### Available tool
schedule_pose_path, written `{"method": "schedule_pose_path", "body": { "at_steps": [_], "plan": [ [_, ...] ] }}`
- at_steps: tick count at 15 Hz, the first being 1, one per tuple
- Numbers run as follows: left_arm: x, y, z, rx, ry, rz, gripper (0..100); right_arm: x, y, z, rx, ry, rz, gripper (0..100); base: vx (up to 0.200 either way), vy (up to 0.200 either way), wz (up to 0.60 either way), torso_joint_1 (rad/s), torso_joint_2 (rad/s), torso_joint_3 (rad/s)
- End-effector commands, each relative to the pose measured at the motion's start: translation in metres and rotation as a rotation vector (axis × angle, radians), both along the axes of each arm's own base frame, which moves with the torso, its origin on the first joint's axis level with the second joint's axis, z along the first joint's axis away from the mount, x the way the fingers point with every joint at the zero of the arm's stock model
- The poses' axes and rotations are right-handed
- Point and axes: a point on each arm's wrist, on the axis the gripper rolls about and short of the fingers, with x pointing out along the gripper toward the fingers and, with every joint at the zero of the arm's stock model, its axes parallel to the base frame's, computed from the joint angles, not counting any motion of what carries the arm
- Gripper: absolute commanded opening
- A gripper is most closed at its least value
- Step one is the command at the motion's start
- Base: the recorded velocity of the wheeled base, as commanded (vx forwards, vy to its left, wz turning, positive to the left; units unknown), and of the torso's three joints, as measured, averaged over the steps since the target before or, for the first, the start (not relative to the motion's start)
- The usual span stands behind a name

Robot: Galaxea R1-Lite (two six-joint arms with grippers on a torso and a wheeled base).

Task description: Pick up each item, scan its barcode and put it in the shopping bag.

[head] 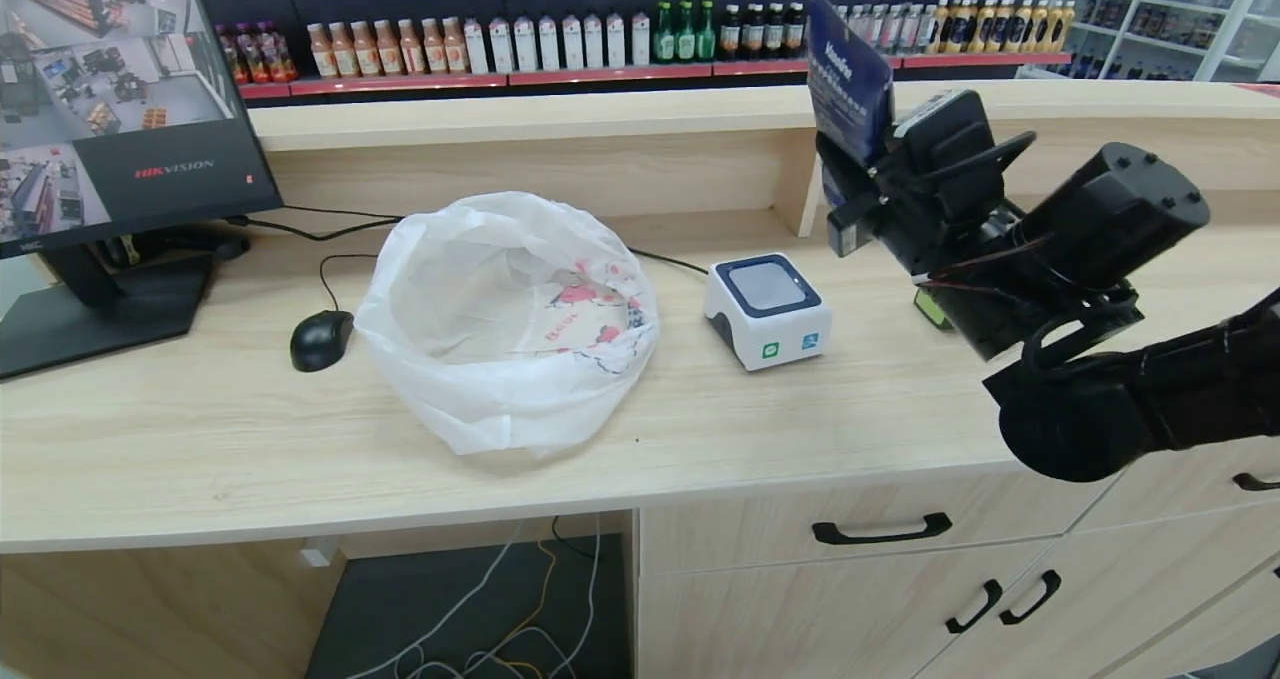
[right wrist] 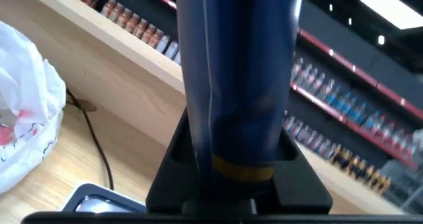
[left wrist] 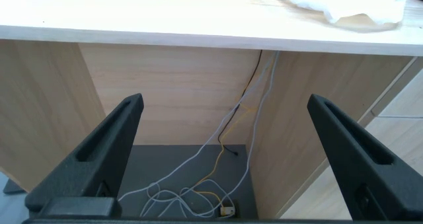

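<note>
My right gripper is shut on a dark blue tube-like package, held upright in the air above and to the right of the white barcode scanner. In the right wrist view the blue package stands between the black fingers, with a corner of the scanner below. The white shopping bag lies open on the counter left of the scanner, and its edge is seen too. My left gripper hangs open below the counter edge, holding nothing.
A monitor stands at the counter's far left with a black mouse and cables beside it. A raised ledge runs behind the counter, with shelves of bottles beyond. Drawers sit under the counter; loose cables lie in the opening.
</note>
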Motion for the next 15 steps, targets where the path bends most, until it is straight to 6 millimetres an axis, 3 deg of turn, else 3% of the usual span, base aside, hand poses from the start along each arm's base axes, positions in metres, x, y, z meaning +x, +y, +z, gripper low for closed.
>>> {"method": "schedule_pose_path", "body": {
  "at_steps": [1, 9, 15],
  "plan": [
    [0.0, 0.0, 0.0, 0.0, 0.0, 0.0, 100, 0.015, -0.001, -0.011, -0.049, -0.012, -0.008, 0, 0.0, 0.0, 0.0, 0.0, 0.0, 0.0],
    [0.0, 0.0, 0.0, 0.0, 0.0, 0.0, 100, 0.027, 0.0, -0.031, -0.261, -0.074, 0.122, 0, 0.0, 0.0, 0.0, 0.0, 0.0, 0.0],
    [0.0, 0.0, 0.0, 0.0, 0.0, 0.0, 100, 0.036, -0.006, -0.043, -0.315, -0.084, 0.145, 0, 0.0, 0.0, 0.0, 0.0, 0.0, 0.0]
  ]
}}
